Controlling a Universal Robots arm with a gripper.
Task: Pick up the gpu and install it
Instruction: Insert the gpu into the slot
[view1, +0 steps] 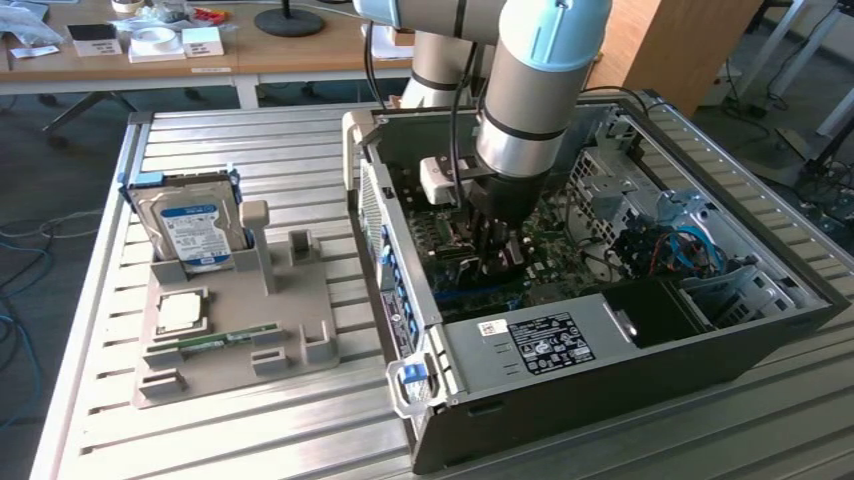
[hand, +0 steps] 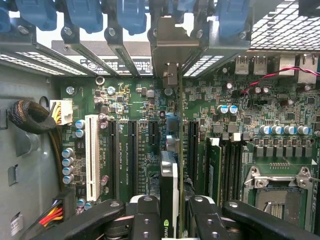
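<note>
My gripper (view1: 497, 252) reaches down into the open PC case (view1: 400, 290), just above the green motherboard (view1: 561, 270). In the wrist view the gpu (hand: 169, 175) stands edge-on between the black fingers (hand: 145, 212), and the gripper (hand: 172, 212) is shut on it. The card's silver bracket (hand: 170, 47) lies at the case's rear slot openings. The card's lower edge sits over a black expansion slot (hand: 172, 127) on the motherboard (hand: 140, 105); whether it is seated I cannot tell.
A white slot (hand: 91, 155), RAM sticks (hand: 215, 170) and an open CPU socket (hand: 280, 195) flank the card. Beside the case, a grey fixture (view1: 227, 370) holds a blue-labelled hard drive (view1: 194, 225), a CPU (view1: 183, 310) and a green RAM stick (view1: 214, 340).
</note>
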